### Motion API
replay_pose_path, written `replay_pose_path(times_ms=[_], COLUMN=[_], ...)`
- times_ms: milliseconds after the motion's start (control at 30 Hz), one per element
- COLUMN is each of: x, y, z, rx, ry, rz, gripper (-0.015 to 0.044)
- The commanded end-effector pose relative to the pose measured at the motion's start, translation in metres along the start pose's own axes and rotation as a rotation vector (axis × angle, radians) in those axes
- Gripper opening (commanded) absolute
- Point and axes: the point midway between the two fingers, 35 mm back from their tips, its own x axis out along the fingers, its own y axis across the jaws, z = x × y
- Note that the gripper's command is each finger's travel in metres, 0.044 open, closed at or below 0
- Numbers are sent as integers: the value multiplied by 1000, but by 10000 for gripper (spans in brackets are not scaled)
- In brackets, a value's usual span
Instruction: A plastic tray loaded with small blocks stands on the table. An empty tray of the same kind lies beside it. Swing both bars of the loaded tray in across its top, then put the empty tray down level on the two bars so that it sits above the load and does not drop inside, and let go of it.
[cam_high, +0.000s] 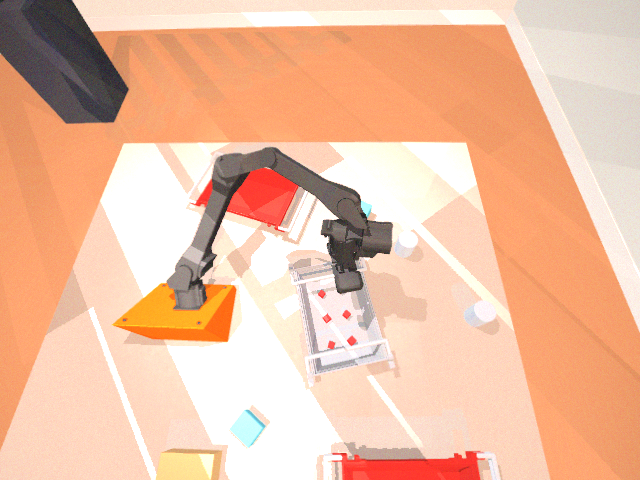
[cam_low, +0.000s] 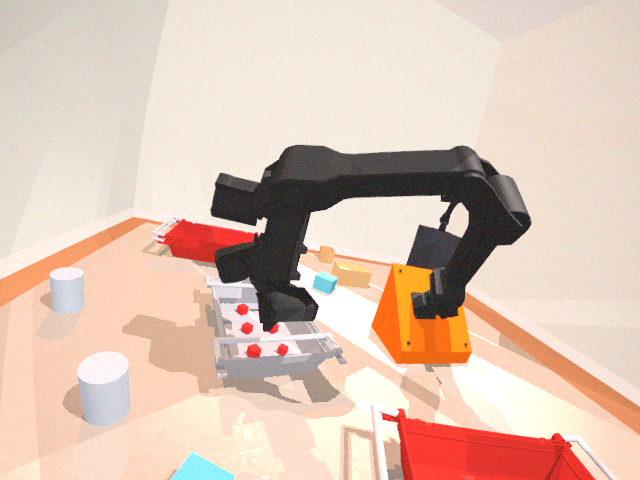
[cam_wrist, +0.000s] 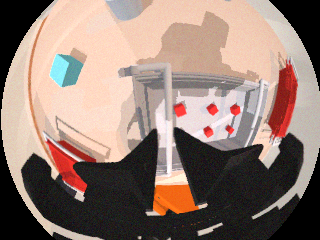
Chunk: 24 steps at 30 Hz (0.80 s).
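Note:
The grey tray (cam_high: 305, 325) (cam_low: 273, 365) (cam_wrist: 187, 80) holds several small red blocks (cam_high: 326, 318) (cam_low: 247, 328) (cam_wrist: 212, 109). One wire bar (cam_high: 312, 279) (cam_low: 279, 338) (cam_wrist: 169, 100) is swung inward over the tray near one end. The other bar (cam_high: 346, 349) (cam_low: 235, 284) (cam_wrist: 256, 114) crosses the top at the opposite end. My gripper (cam_high: 347, 284) (cam_low: 267, 325) (cam_wrist: 166, 131) is slightly open above the first bar, which shows beyond the fingertips, not clamped. An empty red tray (cam_high: 258, 196) (cam_low: 480, 454) (cam_wrist: 65, 162) and another red tray (cam_high: 413, 467) (cam_low: 196, 240) (cam_wrist: 285, 100) stand apart.
Two pale cylinders (cam_high: 405, 243) (cam_low: 104, 387) stand along one side. A cyan block (cam_high: 248, 427) (cam_low: 324, 282) and a yellow block (cam_high: 188, 463) (cam_low: 351, 273) lie farther off. Another cyan block (cam_high: 366, 208) (cam_low: 202, 469) (cam_wrist: 66, 70) is near the arm. The orange base (cam_high: 180, 315) (cam_low: 423, 330) is opposite the cylinders.

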Motion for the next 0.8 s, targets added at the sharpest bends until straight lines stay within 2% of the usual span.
replay_pose_path(times_ms=[0,667,767], x=[0,0,0], y=[0,0,0], z=[0,0,0], rx=[0,0,0], ry=[0,0,0], rz=[0,0,0], gripper=[89,89,10])
